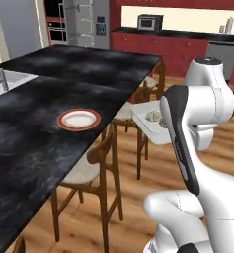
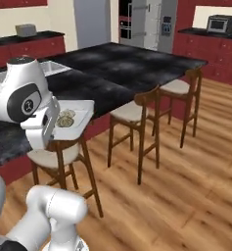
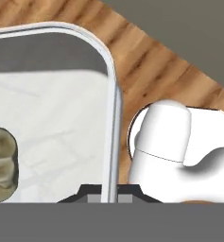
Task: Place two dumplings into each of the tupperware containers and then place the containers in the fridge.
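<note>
**Container held off the counter**

Left base view — the shallow white see-through plastic container [image 1: 147,120] hangs beside the black stone counter [image 1: 49,113], past its edge, above a wooden chair.

Right base view — two mottled beige dumplings [image 2: 65,119] lie in it.

Hand view — the gripper [image 3: 109,194] is clamped on the container's rim, a dumpling beside the wall.

Tupperware container [image 1: 147,124]: right part hidden behind arm in left base view; near end hidden behind hand in right base view; cut by left edge in hand view. Dumplings [image 2: 65,119] inside container: count unclear, partly covered by hand. One dumpling [image 3: 1,163] cut by left edge. Gripper [image 3: 110,194]: fingertips barely visible at container wall.
</note>
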{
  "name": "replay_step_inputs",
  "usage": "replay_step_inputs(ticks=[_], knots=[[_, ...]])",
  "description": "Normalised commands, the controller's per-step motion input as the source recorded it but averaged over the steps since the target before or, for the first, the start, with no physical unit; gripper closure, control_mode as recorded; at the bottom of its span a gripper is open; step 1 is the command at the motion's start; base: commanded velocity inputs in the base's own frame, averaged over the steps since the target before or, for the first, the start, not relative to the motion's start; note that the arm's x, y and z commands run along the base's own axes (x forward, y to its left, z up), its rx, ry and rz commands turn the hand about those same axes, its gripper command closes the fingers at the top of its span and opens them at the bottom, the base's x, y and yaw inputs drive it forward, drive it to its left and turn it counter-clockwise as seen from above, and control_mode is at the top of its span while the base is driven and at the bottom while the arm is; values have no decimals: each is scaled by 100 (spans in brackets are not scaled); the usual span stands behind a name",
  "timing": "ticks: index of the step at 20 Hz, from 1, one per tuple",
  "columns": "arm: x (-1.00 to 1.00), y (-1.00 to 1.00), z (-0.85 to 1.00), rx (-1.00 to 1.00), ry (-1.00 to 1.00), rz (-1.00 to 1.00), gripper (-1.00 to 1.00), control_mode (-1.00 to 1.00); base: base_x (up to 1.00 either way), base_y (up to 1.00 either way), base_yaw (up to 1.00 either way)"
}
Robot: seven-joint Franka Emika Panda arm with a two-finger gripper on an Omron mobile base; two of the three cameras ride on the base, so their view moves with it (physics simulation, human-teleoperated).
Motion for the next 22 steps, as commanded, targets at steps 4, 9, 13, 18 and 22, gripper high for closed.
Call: replay_step_inputs(ticks=[4,9,13,18,22], knots=[[0,0,0,0,0,0,100,100,0,0,-96],[0,0,0,0,0,0,100,100,22,0,-82],[0,0,0,0,0,0,100,100,98,0,-38],[0,0,0,0,0,0,100,100,100,13,-11],[0,0,0,0,0,0,100,100,100,33,-1]])
